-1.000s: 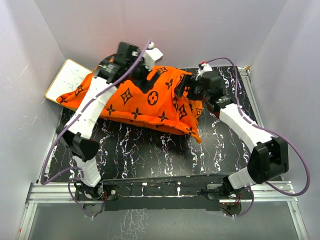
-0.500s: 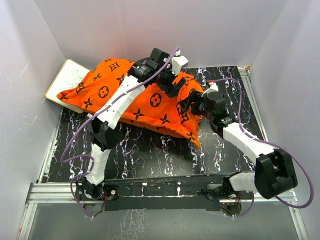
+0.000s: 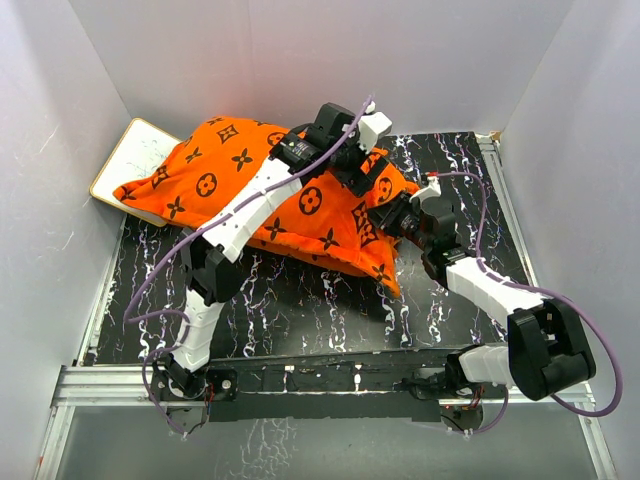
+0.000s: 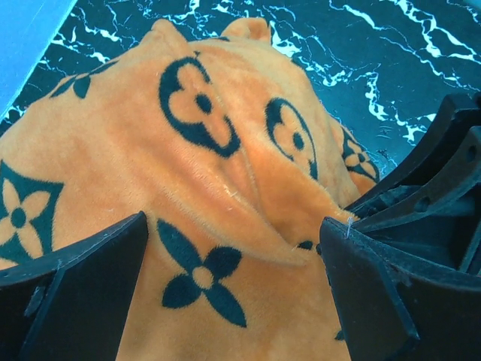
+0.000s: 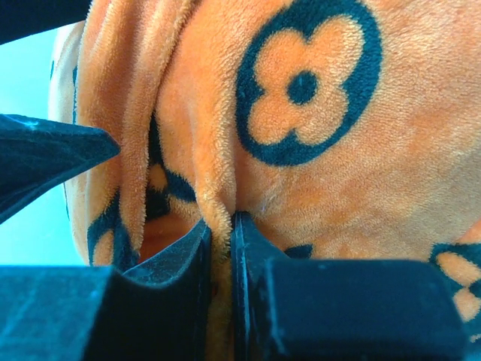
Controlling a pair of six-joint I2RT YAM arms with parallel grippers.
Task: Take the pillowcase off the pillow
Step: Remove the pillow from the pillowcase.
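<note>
The orange pillowcase with black monogram motifs lies bulging across the back of the table. The pillow is hidden inside it. My left gripper hovers over the pillowcase's right end. In the left wrist view that gripper is open, its jaws wide apart over the plush pillowcase with nothing between them. My right gripper sits at the right edge of the pillowcase. In the right wrist view this gripper is shut on a thin upright fold of the pillowcase.
A flat white board with a tan frame lies at the back left, partly under the pillowcase. The black marbled tabletop is walled by grey panels at the left, back and right. The right gripper's black body shows close beside my left jaws.
My left arm swung right across the pillowcase to its right end and its jaws widened. My right gripper closed on a fold of the pillowcase, and that arm shifted nearer and lower.
</note>
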